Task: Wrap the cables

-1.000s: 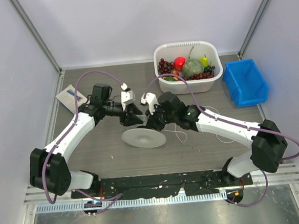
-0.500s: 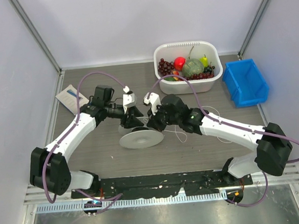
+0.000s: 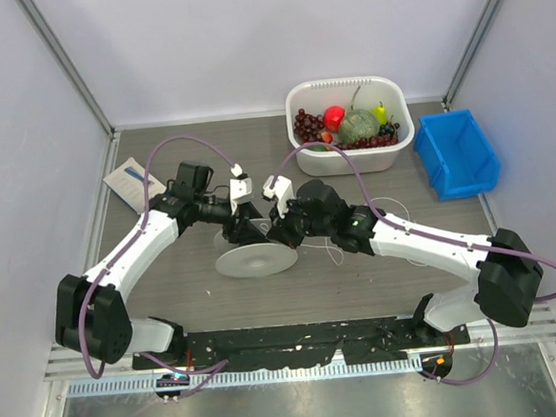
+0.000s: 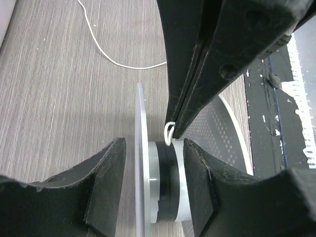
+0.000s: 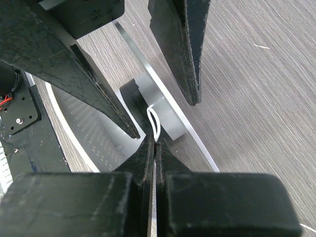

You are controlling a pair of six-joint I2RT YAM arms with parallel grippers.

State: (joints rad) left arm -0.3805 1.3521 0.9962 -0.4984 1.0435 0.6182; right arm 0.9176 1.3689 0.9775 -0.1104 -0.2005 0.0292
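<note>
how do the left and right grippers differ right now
Finger spacing: the left gripper has its fingers spread wide apart, while the right gripper is pinched fully shut.
What sits between them: the left gripper straddles the hub of the spool; the right gripper nips a small loop of the thin white cord.
Shared: both are black two-finger grippers, tips meeting at the spool's hub.

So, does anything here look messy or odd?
Nothing looks broken, but the thin white cord sprawls loose over the table; only a small loop, pinched in the right gripper, is at the spool.
</note>
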